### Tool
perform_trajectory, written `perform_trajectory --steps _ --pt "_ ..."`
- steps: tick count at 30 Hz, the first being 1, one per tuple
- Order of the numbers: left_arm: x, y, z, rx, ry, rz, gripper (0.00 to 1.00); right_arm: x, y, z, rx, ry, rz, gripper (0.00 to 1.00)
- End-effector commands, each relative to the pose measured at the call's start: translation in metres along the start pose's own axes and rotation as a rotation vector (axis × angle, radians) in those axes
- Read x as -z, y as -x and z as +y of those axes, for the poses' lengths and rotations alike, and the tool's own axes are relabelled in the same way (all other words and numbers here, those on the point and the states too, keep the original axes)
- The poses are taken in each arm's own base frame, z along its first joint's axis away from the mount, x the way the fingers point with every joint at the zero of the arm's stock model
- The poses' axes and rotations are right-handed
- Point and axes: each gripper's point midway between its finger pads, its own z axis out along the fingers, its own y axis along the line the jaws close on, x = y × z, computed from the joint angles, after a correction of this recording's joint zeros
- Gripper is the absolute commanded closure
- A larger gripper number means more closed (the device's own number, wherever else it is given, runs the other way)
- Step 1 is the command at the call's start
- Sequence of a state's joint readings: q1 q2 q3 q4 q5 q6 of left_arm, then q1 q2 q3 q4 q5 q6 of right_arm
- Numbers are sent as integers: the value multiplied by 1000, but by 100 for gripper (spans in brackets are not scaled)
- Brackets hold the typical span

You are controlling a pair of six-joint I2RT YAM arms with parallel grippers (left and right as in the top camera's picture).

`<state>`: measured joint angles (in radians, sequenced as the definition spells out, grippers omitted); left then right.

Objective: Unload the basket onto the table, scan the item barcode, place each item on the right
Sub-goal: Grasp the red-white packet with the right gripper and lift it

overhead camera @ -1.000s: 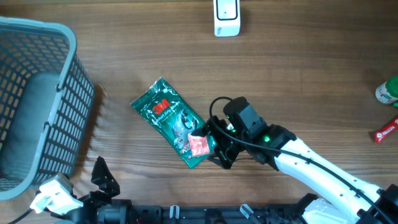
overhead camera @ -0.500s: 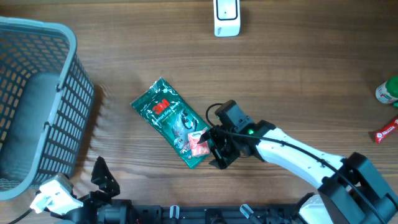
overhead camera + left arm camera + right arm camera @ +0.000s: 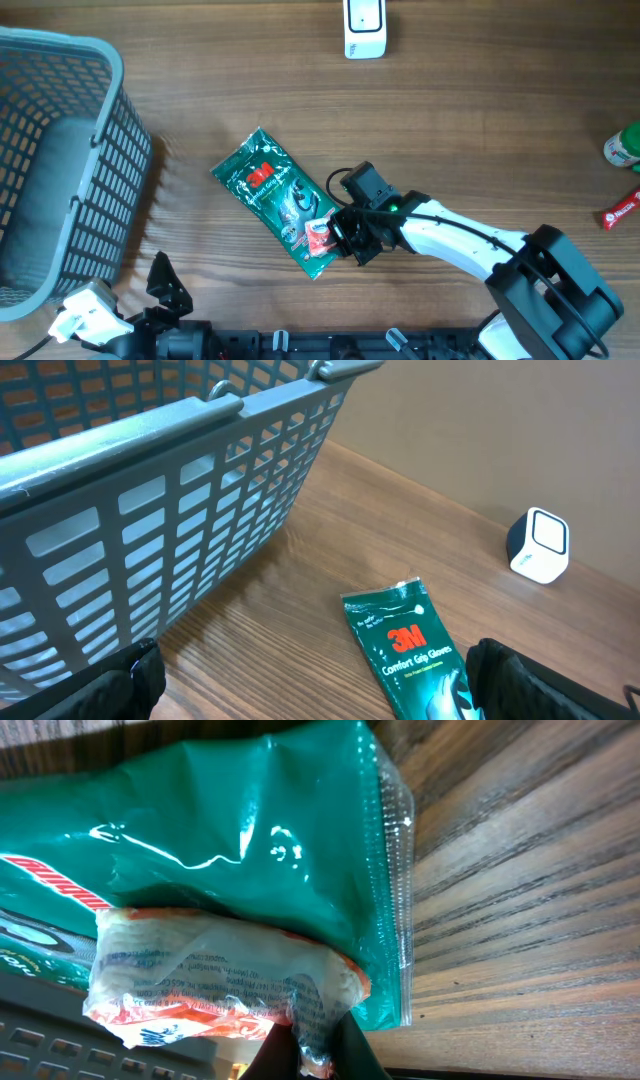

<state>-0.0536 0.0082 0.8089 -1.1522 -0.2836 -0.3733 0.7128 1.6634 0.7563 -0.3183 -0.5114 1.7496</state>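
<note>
Right gripper [image 3: 343, 240] is clamped on the small red packet [image 3: 265, 180] by its edge, left gripper [image 3: 320, 685] wide open.

You face a shop-checkout setup on a wooden table [image 3: 480, 110]. A grey shopping basket [image 3: 60, 150] stands at nine o'clock, a white scanner [image 3: 365, 28] at twelve.

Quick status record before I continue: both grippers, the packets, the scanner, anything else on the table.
right gripper: shut on the edge of the small red packet
small red packet: lies on the lower end of the green glove pack
green glove pack: flat on the table, right of the basket
left gripper: open, empty, low beside the basket
scanner: far table edge, apart from both packets
other: green container and red wrapper at the right edge
</note>
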Motion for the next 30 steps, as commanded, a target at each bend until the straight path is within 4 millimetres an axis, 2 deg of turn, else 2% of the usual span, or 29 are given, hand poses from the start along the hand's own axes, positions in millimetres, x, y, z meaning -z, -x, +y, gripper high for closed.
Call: perform_trajectory --steps 1,4,7,15,18,24,30 --pt "1 1 0 6 -2 -8 0 -8 13 -12 27 -41 -46 96" --pt "1 1 0 6 -2 -7 0 0 -11 -3 169 0 121 95" --pt "1 1 0 6 -2 -7 0 17 -34 2 332 59 325 96" --pt "1 1 0 6 -2 -7 0 62 -91 -1 668 255 746 96" --pt "1 1 0 6 -2 -7 0 82 -108 -4 635 284 904 96" --pt "1 1 0 6 -2 -7 0 103 -122 -6 515 253 1059 96" --pt "1 1 0 6 -2 -7 0 103 -122 -6 417 193 1067 96"
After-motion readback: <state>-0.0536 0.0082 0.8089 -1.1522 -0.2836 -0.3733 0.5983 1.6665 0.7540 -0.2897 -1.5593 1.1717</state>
